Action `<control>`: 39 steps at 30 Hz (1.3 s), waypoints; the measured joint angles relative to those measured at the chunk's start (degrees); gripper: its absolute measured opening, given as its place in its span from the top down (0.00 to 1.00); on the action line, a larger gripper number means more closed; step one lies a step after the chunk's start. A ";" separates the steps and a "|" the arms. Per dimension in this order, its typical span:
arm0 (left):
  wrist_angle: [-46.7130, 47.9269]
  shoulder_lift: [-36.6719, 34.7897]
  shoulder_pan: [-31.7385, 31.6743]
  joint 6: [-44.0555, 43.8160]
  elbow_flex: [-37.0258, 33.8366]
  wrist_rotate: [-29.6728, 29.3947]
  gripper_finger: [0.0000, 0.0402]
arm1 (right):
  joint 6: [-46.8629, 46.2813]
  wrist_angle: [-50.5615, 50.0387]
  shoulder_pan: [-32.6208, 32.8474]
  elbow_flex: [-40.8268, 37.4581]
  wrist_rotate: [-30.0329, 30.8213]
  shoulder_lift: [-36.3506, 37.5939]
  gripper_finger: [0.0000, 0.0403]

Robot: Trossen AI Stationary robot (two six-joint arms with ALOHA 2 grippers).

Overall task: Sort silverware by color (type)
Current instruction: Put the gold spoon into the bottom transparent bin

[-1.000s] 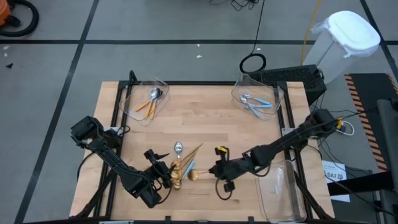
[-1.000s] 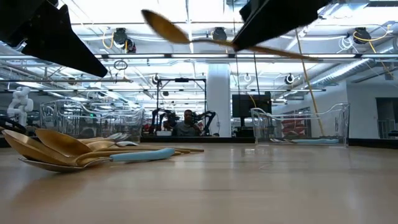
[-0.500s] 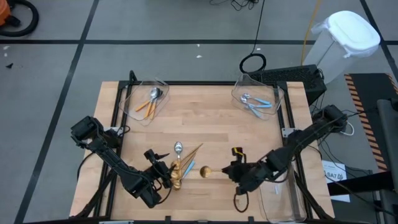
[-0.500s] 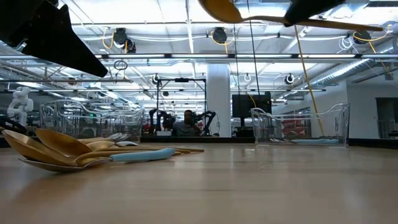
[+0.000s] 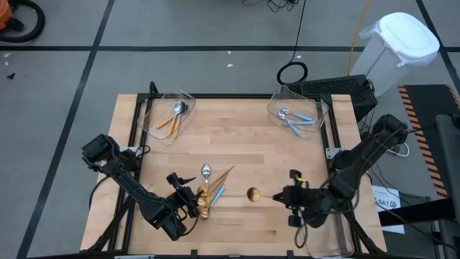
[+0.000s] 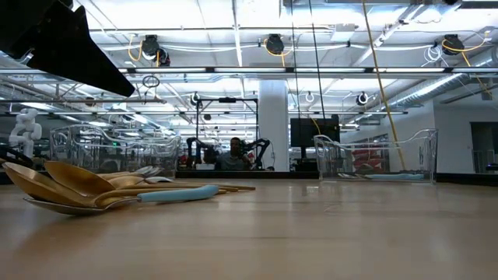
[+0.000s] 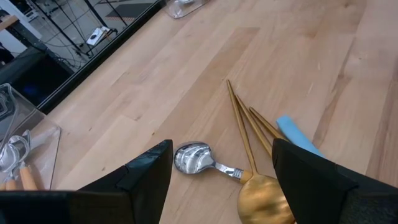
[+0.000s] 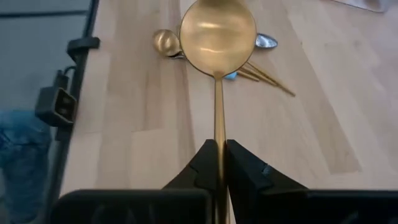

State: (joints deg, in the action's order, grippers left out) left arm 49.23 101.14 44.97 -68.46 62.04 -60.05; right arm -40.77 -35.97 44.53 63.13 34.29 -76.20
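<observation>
Gold spoon (image 8: 217,31) clamped in right end effector (image 8: 217,163), handle end hidden; left end effector (image 7: 221,180) apart.

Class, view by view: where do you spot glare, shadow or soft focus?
Low view: ceiling lights glare; the near gold spoons look soft. Right wrist view: the held gold spoon mirrors light in its bowl. Left wrist view: the silver spoon bowl shines.

One cam looks straight down on the whole table (image 5: 237,122), another sits at tabletop level staring across into the room, and each wrist cam peers close past its own fingers, all of them catching the spoon pile (image 5: 206,194) near the left arm.
</observation>
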 joint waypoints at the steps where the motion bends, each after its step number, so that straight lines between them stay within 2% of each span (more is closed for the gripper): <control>1: 0.00 0.00 0.00 0.00 0.00 0.00 0.33 | -1.41 -0.55 0.92 0.00 0.40 0.52 0.97; 11: 0.00 0.00 0.00 -0.04 0.00 0.00 0.33 | -16.82 -5.63 8.59 0.00 0.39 3.03 0.97; 21: -0.01 -0.02 0.00 -0.72 -0.02 -0.02 0.33 | -37.19 -19.64 15.22 0.00 0.13 3.72 0.97; 32: -0.02 -0.02 0.00 -1.19 -0.02 -0.05 0.33 | -47.26 -27.82 19.61 0.00 -0.97 3.69 0.97; 39: -0.01 -0.02 -0.04 -1.03 -0.04 -0.05 0.33 | -58.04 -32.11 23.60 0.00 -2.94 3.67 0.97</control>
State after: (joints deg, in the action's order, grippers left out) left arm 49.22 101.12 44.93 -69.50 62.00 -60.10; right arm -98.81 -68.07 68.13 63.13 31.35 -72.53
